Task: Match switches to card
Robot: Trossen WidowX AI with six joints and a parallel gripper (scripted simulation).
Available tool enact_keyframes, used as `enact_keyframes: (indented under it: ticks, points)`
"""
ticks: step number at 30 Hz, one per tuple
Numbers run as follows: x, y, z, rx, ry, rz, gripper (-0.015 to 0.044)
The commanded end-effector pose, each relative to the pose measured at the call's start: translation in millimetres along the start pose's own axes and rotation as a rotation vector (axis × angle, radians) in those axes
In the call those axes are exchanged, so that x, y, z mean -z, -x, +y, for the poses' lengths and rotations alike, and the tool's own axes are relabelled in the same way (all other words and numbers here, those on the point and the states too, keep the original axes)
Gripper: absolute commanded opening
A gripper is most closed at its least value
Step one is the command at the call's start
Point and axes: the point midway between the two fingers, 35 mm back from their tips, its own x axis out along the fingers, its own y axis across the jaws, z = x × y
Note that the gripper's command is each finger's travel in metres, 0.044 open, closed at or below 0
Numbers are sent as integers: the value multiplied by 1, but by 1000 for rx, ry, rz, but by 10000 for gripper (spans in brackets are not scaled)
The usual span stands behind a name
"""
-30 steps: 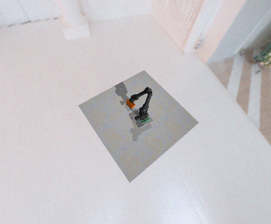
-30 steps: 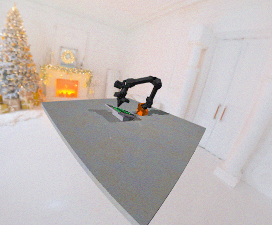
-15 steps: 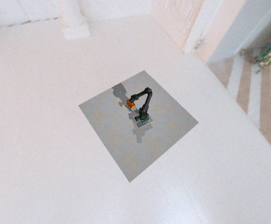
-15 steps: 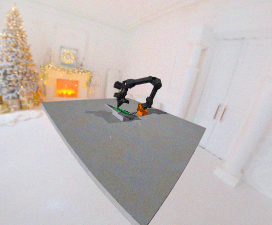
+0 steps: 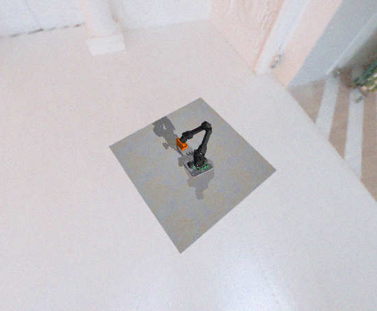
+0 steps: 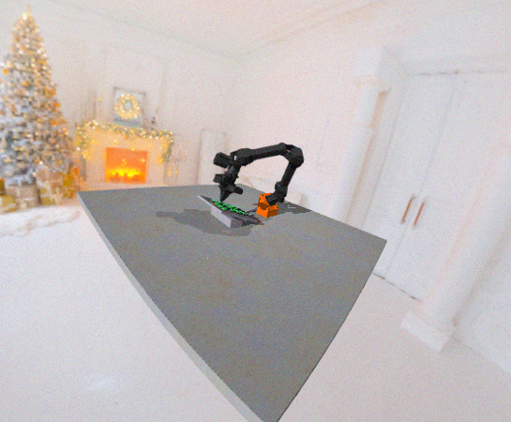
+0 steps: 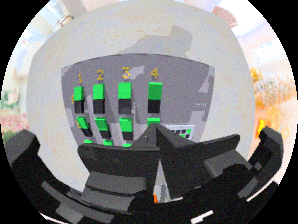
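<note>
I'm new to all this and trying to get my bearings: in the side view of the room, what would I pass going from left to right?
Christmas tree → lit fireplace → switch panel with the shut gripper above it → orange arm base → white double doors.

The table top (image 6: 255,291) looks matt grey with faint mottling, like unpolished stone or laminate. The arm (image 6: 264,152) and its gripper (image 7: 157,137) read as matt black plastic, the base block (image 6: 267,207) as flat orange. The switches (image 7: 125,96) are smooth green and black on a dull grey panel (image 7: 186,90).
</note>
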Motion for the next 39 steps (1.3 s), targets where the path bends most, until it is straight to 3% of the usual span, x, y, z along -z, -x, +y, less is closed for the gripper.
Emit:
enact_keyframes:
  ticks: [1, 39]
  points:
    - [0, -1, 1, -5, -5, -3, 0]
    - [-1, -1, 0, 0, 0, -3, 0]
